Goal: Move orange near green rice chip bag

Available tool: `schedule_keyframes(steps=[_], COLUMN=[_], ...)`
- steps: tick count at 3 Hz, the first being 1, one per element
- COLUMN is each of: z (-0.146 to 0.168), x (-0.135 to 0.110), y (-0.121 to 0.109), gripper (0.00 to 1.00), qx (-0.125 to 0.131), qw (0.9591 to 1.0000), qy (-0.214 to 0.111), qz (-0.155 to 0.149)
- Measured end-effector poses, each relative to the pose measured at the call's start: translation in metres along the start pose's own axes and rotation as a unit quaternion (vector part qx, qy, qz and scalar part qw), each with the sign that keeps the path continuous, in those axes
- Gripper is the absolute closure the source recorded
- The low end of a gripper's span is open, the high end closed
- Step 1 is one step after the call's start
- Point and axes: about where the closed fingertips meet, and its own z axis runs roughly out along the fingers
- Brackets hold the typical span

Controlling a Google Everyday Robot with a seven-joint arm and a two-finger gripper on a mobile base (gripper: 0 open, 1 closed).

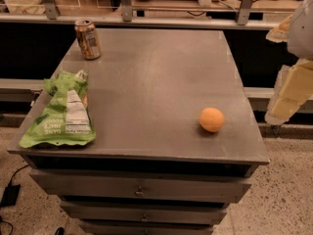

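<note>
The orange (212,119) is a small round fruit resting on the grey cabinet top (156,77), near its front right corner. The green rice chip bag (61,112) lies flat at the front left of the same top, its white label panel facing up. My gripper (288,96) hangs off the right side of the cabinet, to the right of the orange, apart from it and well above the level of the top. It holds nothing that I can see.
A tan-and-brown soda can (87,39) stands upright at the back left corner of the top. A rail with metal posts (146,17) runs behind the cabinet. Drawers (139,190) face front below the top. Speckled floor lies around.
</note>
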Motion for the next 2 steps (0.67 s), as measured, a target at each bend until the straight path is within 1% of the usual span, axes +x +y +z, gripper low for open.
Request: schedule_keyframes(steps=[1, 2], z=[0.007, 0.044], x=[-0.003, -0.018], y=[-0.001, -0.005], gripper=[0.0, 0.0], qx=[-0.003, -0.021], qw=[1.0, 0.9996], qy=[-0.003, -0.015], qz=[-0.001, -0.007])
